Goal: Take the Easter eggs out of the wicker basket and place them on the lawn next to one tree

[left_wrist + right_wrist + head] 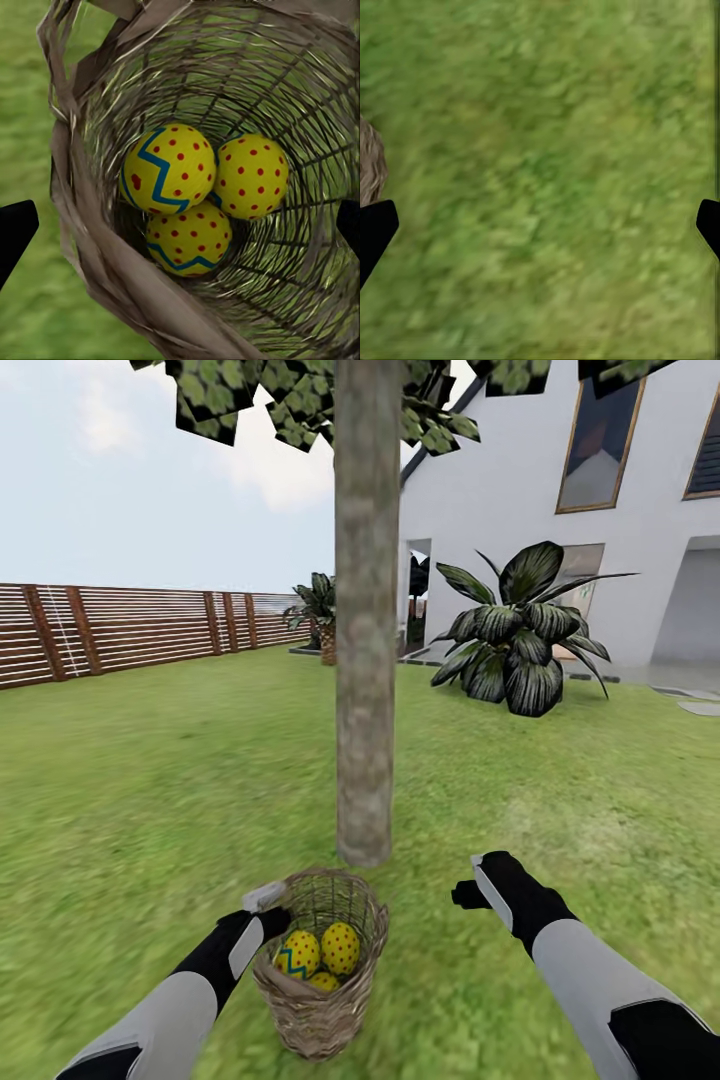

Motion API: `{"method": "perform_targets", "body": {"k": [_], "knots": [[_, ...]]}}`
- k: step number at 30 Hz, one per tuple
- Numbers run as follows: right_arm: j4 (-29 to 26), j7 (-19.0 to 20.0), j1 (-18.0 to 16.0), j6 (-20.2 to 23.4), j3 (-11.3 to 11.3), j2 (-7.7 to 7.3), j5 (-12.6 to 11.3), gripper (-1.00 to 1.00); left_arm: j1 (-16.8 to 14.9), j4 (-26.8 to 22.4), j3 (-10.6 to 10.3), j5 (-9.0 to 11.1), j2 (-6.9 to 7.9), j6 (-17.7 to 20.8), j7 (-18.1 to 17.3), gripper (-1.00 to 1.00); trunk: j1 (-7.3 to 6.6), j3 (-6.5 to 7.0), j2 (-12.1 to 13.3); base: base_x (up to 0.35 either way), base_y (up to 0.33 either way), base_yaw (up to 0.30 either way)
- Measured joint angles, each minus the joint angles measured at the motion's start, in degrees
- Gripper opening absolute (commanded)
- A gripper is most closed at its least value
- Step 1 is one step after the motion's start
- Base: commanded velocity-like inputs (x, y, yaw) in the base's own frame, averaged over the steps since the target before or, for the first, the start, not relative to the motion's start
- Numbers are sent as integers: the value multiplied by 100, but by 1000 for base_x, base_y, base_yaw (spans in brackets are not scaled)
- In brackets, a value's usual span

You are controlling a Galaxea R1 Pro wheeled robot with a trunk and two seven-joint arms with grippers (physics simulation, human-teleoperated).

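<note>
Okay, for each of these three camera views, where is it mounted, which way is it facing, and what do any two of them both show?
Head view: from the robot's head, forward and down at the tree, wicker basket and both arms.
Left wrist view: on the left arm, looking into the basket at three Easter eggs; dark fingertips at the edges.
Right wrist view: on the right arm, down at the lawn; fingertips at the edges.
Head and left wrist share basket and eggs.

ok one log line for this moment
eggs: three Easter eggs in wicker basket | left gripper: open at basket rim | right gripper: open over lawn | tree: behind basket
</note>
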Motion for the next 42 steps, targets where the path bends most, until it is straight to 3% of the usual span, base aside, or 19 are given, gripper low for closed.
{"method": "perform_targets", "body": {"k": [7, 19, 23, 24, 27, 28, 29, 30, 32, 35, 42], "knots": [[0, 0, 0, 0, 0, -1, 0, 100, 0, 6, 0, 0, -6, -4, 1, 100, 0, 0, 0, 216, -216, 0], [0, 2, 1, -2, 0, 0, 0, 100, 0, 6, -2, -3, -9, 23, 19, 100, 2, 0, 0, 22, -21, 0], [0, 2, 1, -2, 0, -1, 0, 100, 1, -18, -28, -24, 74, 238, 4, 100, 2, 0, 0, 0, 0, 0], [0, 2, 1, -2, 0, -1, 0, 100, 4, -36, -32, -33, 158, 420, -19, 100, 2, 0, 0, 0, 0, 0], [0, 3, 1, -2, -6, -7, 0, 100, 3, -69, -64, -73, 762, 1190, -412, 100, 2, 0, 0, 0, 0, 0], [0, 3, 1, 0, -7, -8, -1, 100, 3, -62, -67, -85, 946, 1302, -659, 100, 2, 0, 0, 0, 0, 0], [0, 2, 1, -1, -4, -6, 3, 100, 7, -65, -86, -83, 1307, 1428, -1161, 100, 2, 0, 0, 0, 0, 0], [-1, 3, 1, -2, -3, -2, -2, 100, 5, -70, -82, -148, 1678, 1474, -1445, 100, 2, 0, 0, 0, 0, 0], [0, 3, 1, -2, -1, 4, -1, 100, 3, -81, -77, -193, 1962, 1529, -1901, 100, 2, 0, 0, 0, 0, 0], [0, 3, 1, -2, 0, 6, 0, 100, 3, -92, -71, -213, 2167, 1563, -2168, 100, 2, 0, 0, 0, 0, 0], [0, 3, 1, -2, 0, 20, 0, 100, 4, -317, -82, -260, 2199, 1525, -2271, 100, 2, 0, 0, 0, 0, 0]]}}
